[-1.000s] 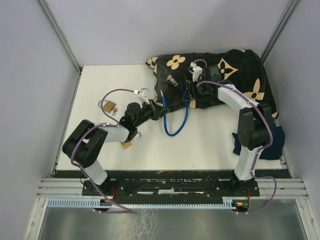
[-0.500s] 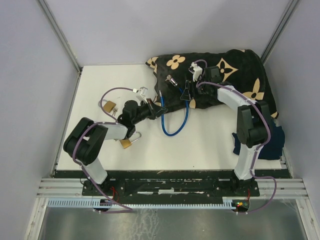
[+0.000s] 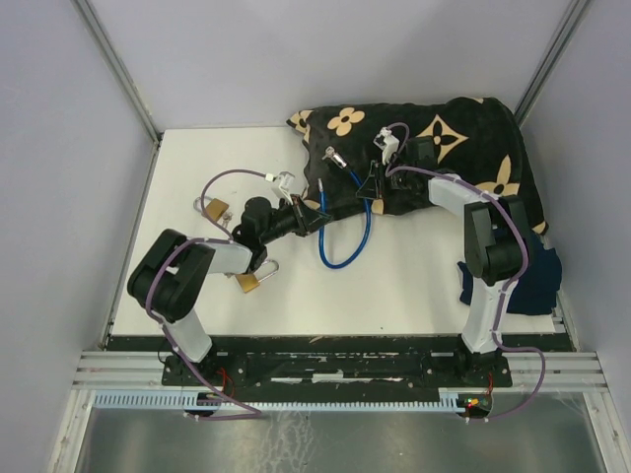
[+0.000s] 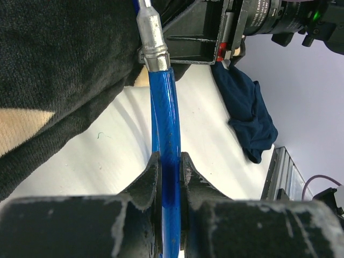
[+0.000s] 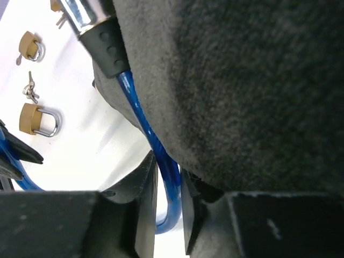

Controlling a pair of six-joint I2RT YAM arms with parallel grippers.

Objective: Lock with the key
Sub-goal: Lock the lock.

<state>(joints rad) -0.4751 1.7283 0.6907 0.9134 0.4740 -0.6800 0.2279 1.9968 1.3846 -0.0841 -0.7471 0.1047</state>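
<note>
My left fingers (image 4: pixel 184 174) pinch the blue cable lock (image 3: pixel 345 258) just below its silver end ferrule (image 4: pixel 152 43). My right fingers (image 5: pixel 148 188) close narrowly on the same cable below its chrome lock head (image 5: pixel 86 12), at the edge of the black patterned blanket (image 3: pixel 463 138). The cable's loop sags onto the white counter (image 3: pixel 414 286). 3 brass padlocks (image 5: pixel 36 119) and small keys (image 5: pixel 32 88) lie further left, apart from the cable.

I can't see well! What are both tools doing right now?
Left tool: closed on the blue plastic-coated lock cable.
Right tool: closed on the same cable.
</note>
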